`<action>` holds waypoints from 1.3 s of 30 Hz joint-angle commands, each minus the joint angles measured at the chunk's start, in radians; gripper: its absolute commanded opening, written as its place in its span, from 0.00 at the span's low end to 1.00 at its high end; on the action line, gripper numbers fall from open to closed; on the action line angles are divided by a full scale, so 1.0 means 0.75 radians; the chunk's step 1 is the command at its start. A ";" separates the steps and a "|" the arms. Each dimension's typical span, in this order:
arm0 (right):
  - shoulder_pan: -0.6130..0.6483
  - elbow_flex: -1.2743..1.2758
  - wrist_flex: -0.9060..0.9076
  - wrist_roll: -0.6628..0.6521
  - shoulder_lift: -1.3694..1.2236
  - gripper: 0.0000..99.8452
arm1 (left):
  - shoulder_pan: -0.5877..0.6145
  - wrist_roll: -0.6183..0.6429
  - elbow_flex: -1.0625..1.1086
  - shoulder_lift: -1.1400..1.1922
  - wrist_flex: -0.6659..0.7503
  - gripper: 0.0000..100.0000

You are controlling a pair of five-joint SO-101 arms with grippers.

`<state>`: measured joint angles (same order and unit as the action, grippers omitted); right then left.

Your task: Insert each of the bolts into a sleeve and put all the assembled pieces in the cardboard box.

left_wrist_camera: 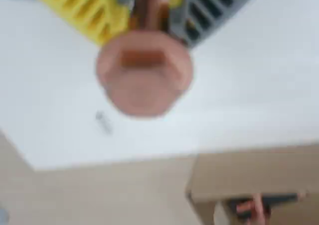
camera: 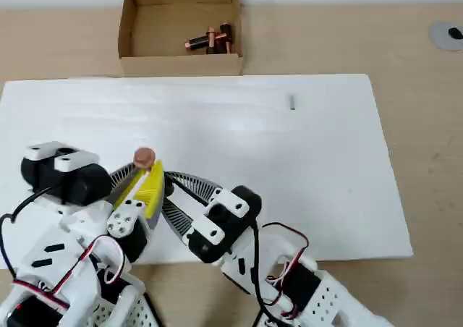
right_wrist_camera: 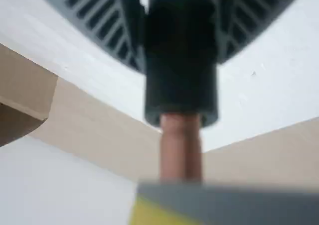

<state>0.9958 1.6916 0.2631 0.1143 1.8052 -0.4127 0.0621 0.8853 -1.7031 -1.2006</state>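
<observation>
A copper bolt (camera: 145,155) is held by its shaft in my left gripper (camera: 150,176), which has one yellow and one grey finger and is shut on it. Its hexagonal head (left_wrist_camera: 144,73) faces the left wrist camera. My right gripper (right_wrist_camera: 182,41) with grey ribbed fingers is shut on a black sleeve (right_wrist_camera: 182,60), and the bolt's shaft (right_wrist_camera: 180,145) enters the sleeve's end. Both grippers meet low over the white mat's (camera: 289,168) near left part. The cardboard box (camera: 181,65) stands beyond the mat and holds assembled pieces (camera: 211,40).
A small grey piece (camera: 292,103) lies on the mat's far right part. A grey disc (camera: 446,35) sits on the wooden table at the far right. Both arm bases crowd the near edge.
</observation>
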 commanded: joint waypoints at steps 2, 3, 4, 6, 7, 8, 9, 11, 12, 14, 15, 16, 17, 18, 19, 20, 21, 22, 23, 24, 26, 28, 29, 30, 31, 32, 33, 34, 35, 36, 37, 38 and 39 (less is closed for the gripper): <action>0.019 -0.003 -0.006 -0.016 0.105 0.01 | -0.035 0.082 -0.106 0.013 -0.131 0.13; 0.019 -0.003 -0.008 -0.016 0.105 0.01 | -0.035 0.129 -0.127 0.013 -0.166 0.15; 0.019 -0.003 -0.008 -0.016 0.107 0.01 | -0.035 0.168 -0.145 0.013 -0.198 0.16; 0.019 -0.003 -0.008 -0.014 0.105 0.01 | -0.033 0.194 -0.172 0.015 -0.264 0.16; 0.019 -0.003 -0.006 -0.014 0.105 0.01 | -0.031 0.196 -0.186 0.015 -0.291 0.16; 0.019 -0.003 -0.006 -0.014 0.105 0.01 | -0.027 0.194 -0.209 0.015 -0.309 0.16; 0.019 -0.003 -0.006 -0.014 0.105 0.01 | -0.008 0.194 -0.229 0.015 -0.325 0.16; 0.015 -0.003 -0.006 -0.014 0.105 0.01 | 0.025 0.192 -0.274 0.026 -0.358 0.17; -0.005 -0.005 -0.006 -0.012 0.105 0.01 | 0.033 0.192 -0.305 0.048 -0.378 0.17; -0.064 -0.026 -0.006 -0.010 0.103 0.01 | 0.037 0.172 -0.385 0.120 -0.446 0.17; -0.103 -0.048 -0.008 -0.008 0.103 0.01 | 0.037 0.151 -0.438 0.167 -0.485 0.17; -0.157 -0.083 -0.008 -0.006 0.101 0.01 | 0.037 0.127 -0.505 0.222 -0.524 0.17; -0.218 -0.128 -0.004 0.006 0.093 0.01 | 0.037 0.104 -0.581 0.281 -0.563 0.17; -0.279 -0.173 0.002 0.043 0.091 0.01 | 0.037 0.086 -0.667 0.341 -0.593 0.16; -0.343 -0.218 0.006 0.086 0.089 0.01 | 0.039 0.065 -0.751 0.404 -0.620 0.16; -0.402 -0.265 0.006 0.115 0.083 0.01 | 0.047 0.043 -0.827 0.472 -0.644 0.16; -0.447 -0.322 0.006 0.121 0.060 0.01 | 0.082 0.020 -0.886 0.533 -0.665 0.16; -0.478 -0.384 0.006 0.121 0.021 0.01 | 0.137 -0.016 -0.935 0.590 -0.683 0.14; -0.506 -0.459 0.006 0.121 -0.038 0.01 | 0.205 -0.068 -0.966 0.635 -0.700 0.13; -0.529 -0.547 0.006 0.123 -0.118 0.01 | 0.272 -0.135 -0.994 0.670 -0.712 0.11; -0.586 -0.750 0.004 0.127 -0.314 0.01 | 0.393 -0.254 -1.023 0.686 -0.716 0.07; -0.631 -0.977 0.002 0.160 -0.549 0.01 | 0.491 -0.311 -1.015 0.686 -0.716 0.04; -0.647 -1.083 0.002 0.170 -0.672 0.01 | 0.530 -0.325 -1.004 0.686 -0.716 0.02; -0.662 -1.196 0.004 0.180 -0.799 0.01 | 0.561 -0.336 -0.996 0.684 -0.716 0.01; -0.672 -1.298 0.004 0.182 -0.928 0.01 | 0.589 -0.340 -0.988 0.684 -0.716 0.01; -0.678 -1.392 0.004 0.182 -1.046 0.01 | 0.614 -0.338 -0.974 0.684 -0.716 0.01; -0.678 -1.484 -0.002 0.178 -1.165 0.01 | 0.636 -0.338 -0.962 0.684 -0.716 0.01; -0.680 -1.574 -0.004 0.176 -1.276 0.01 | 0.659 -0.338 -0.943 0.684 -0.716 0.01; -0.695 -1.660 -0.006 0.176 -1.384 0.01 | 0.677 -0.340 -0.927 0.684 -0.716 0.01; -0.715 -1.744 -0.006 0.176 -1.490 0.01 | 0.700 -0.338 -0.917 0.682 -0.716 0.01; -0.731 -1.826 -0.006 0.176 -1.597 0.01 | 0.724 -0.338 -0.906 0.676 -0.716 0.01; -0.746 -1.904 -0.006 0.176 -1.703 0.01 | 0.749 -0.338 -0.902 0.660 -0.716 0.01; -0.768 -1.981 -0.006 0.178 -1.810 0.01 | 0.767 -0.338 -0.900 0.639 -0.716 0.01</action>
<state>0.4680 0.4381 0.2723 0.2386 0.6743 0.1166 -0.1849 0.2071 -1.2075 -1.7346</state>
